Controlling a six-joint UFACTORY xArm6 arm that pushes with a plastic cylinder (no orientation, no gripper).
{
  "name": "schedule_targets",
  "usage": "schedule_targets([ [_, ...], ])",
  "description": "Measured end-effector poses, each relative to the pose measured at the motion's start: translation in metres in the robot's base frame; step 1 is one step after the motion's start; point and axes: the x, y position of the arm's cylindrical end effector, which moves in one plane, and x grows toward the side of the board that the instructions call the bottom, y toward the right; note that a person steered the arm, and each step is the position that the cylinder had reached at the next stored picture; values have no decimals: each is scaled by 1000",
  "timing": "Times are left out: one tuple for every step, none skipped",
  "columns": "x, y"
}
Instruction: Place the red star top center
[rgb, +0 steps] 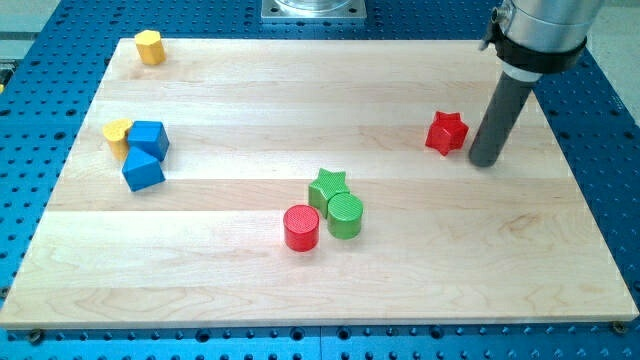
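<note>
- At the far left of the view, well apart from your tip, a yellow block (149, 46) sits near the top-left corner of the tabletop (250, 95); it plays no part here.
- Lower on that side, a second yellow block (118, 136) touches a blue cube (149, 138), with another blue block (142, 170) just below them. All are far from your tip.
- Toward the view's bottom centre, a green star (327, 186), a green cylinder (345, 215) and a red cylinder (301, 228) cluster together, down and left of your tip and off the likely path.
- The red star (446, 132) lies just left of your tip, near it but with a slight gap showing.
- Your tip (485, 161) stands on the star's right, slightly toward the view's bottom. There are no jaws on this rod, so nothing opens or clamps.
- Judged from here, a push sends the star leftward; top centre also needs travel toward the view's top.
- The risk is an off-centre contact on a star point, which could spin the star or let it slip past the rod.
- Nothing stands between the star and top centre.
</note>
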Motion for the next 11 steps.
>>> schedule_targets([
  [-8,-12],
  [-33,-23],
  [-48,-23],
  [-52,-65],
  [-47,-128],
  [-15,-113],
  [-18,-162],
  [-67,-170],
  [-83,-157],
  [-80,-132],
  [-125,-149],
])
